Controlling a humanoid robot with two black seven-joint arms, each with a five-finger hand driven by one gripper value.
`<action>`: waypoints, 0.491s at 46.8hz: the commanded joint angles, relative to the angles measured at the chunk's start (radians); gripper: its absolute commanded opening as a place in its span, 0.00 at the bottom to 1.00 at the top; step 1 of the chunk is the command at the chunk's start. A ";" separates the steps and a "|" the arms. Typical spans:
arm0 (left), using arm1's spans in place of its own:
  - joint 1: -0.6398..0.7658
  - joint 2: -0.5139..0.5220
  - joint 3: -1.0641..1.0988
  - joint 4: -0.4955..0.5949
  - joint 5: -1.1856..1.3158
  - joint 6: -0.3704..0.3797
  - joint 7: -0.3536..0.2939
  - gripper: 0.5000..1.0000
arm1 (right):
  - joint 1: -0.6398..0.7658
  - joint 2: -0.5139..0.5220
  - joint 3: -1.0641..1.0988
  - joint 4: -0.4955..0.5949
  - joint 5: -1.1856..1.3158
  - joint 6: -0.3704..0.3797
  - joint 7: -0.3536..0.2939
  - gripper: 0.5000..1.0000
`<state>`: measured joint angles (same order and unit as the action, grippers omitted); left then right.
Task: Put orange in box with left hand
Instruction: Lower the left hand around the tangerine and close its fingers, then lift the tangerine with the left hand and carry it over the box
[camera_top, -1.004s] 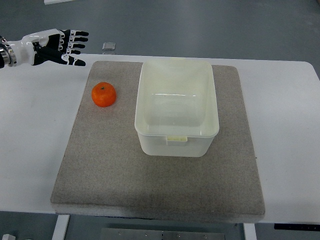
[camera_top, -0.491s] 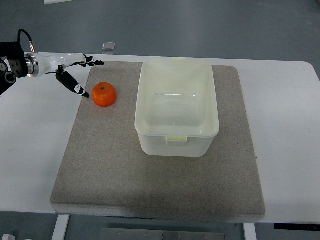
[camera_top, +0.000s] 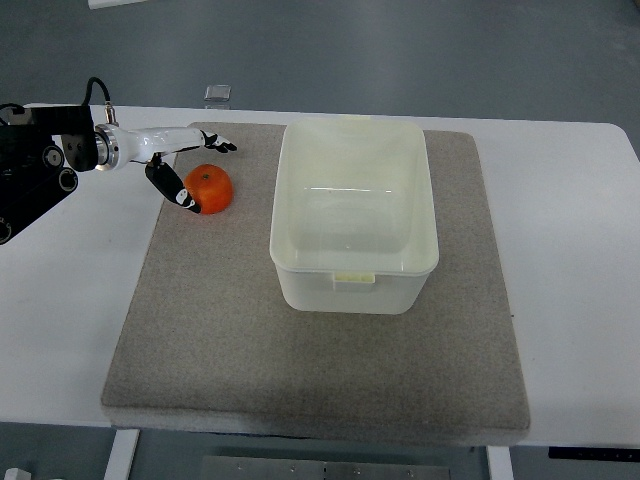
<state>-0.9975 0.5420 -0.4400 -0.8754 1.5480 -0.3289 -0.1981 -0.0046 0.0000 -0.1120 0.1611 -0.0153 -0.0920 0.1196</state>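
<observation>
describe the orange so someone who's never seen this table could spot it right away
On the white table lies a grey mat with a pale open box on it. Left of the box, near the mat's far left corner, sits the orange, with the left hand spread around it. It is the only round, brightly coloured thing there.

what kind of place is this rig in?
Probably a robot lab or test bench: a white table with a grey mat, a lone orange and box staged, bare grey floor behind.
</observation>
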 joint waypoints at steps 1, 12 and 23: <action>-0.001 -0.004 0.033 0.001 0.021 0.014 0.000 0.68 | 0.000 0.000 0.000 0.000 0.000 0.000 0.000 0.86; -0.001 -0.011 0.052 0.001 0.035 0.047 0.000 0.52 | 0.000 0.000 0.000 0.000 0.000 -0.002 0.000 0.86; -0.013 -0.007 0.063 -0.002 0.046 0.047 0.000 0.00 | 0.000 0.000 0.000 0.000 0.000 0.000 0.000 0.86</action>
<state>-1.0056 0.5314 -0.3773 -0.8743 1.5897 -0.2822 -0.1978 -0.0046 0.0000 -0.1120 0.1611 -0.0153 -0.0921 0.1196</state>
